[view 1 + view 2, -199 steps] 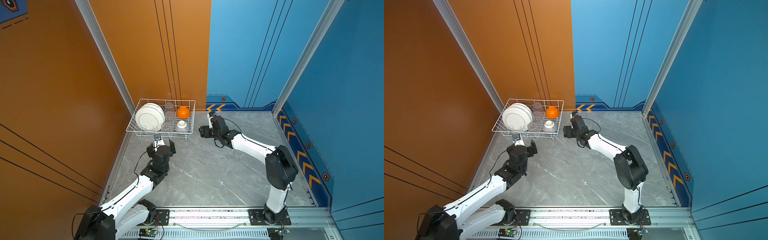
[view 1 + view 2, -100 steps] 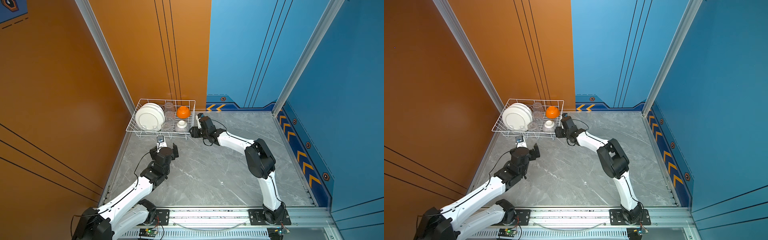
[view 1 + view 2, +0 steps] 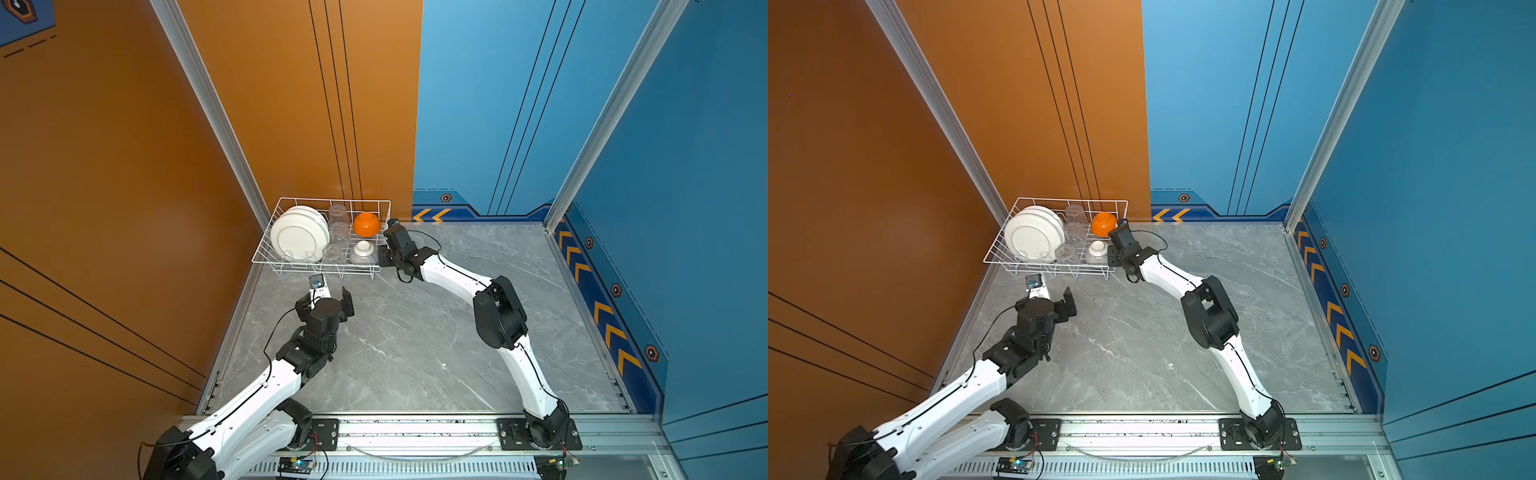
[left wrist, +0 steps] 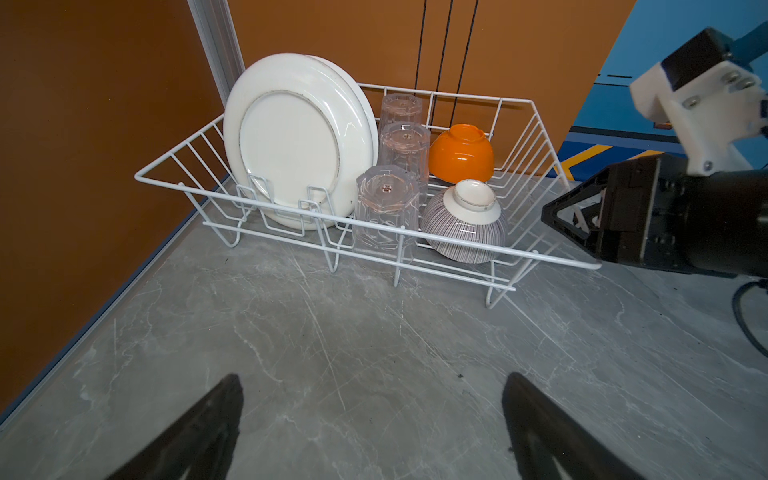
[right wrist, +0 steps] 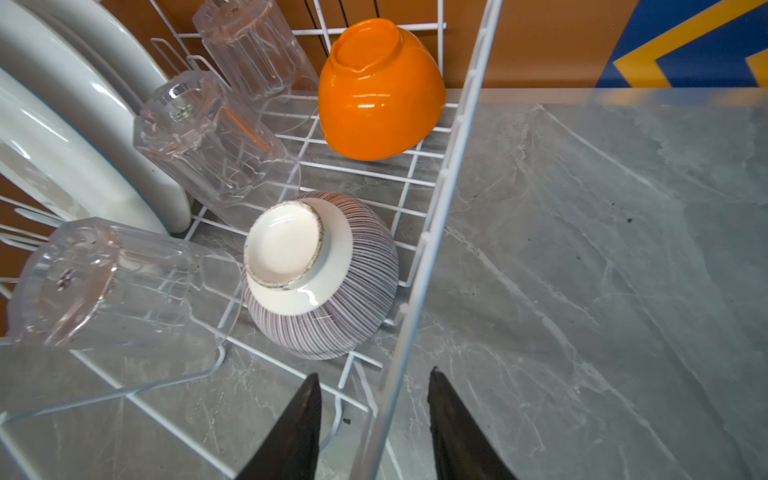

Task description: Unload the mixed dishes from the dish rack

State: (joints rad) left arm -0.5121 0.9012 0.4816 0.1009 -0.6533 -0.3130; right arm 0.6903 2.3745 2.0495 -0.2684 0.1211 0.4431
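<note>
The white wire dish rack [image 3: 316,199] [image 3: 1059,199] stands in the far left corner. It holds upright white plates [image 3: 298,235] [image 4: 291,141], three clear tumblers [image 3: 338,230] [image 4: 386,203], an upturned orange bowl [image 3: 366,223] [image 5: 378,91] and an upturned grey-striped bowl [image 3: 363,252] [image 5: 320,278]. My right gripper [image 3: 380,257] [image 5: 374,372] is open at the rack's right side. Its fingers straddle the rim wire near the striped bowl, with a gap on each side. My left gripper [image 3: 325,293] [image 4: 372,376] hangs wide open and empty over the table in front of the rack.
The orange wall runs just left of and behind the rack, the blue wall to the right. The grey marble tabletop [image 3: 436,332] stretches in front and to the right. A metal rail with the arm bases [image 3: 415,432] lines the near edge.
My right arm has swung left to the rack's right side, and its jaws have narrowed around the rim wire. The left arm has barely moved.
</note>
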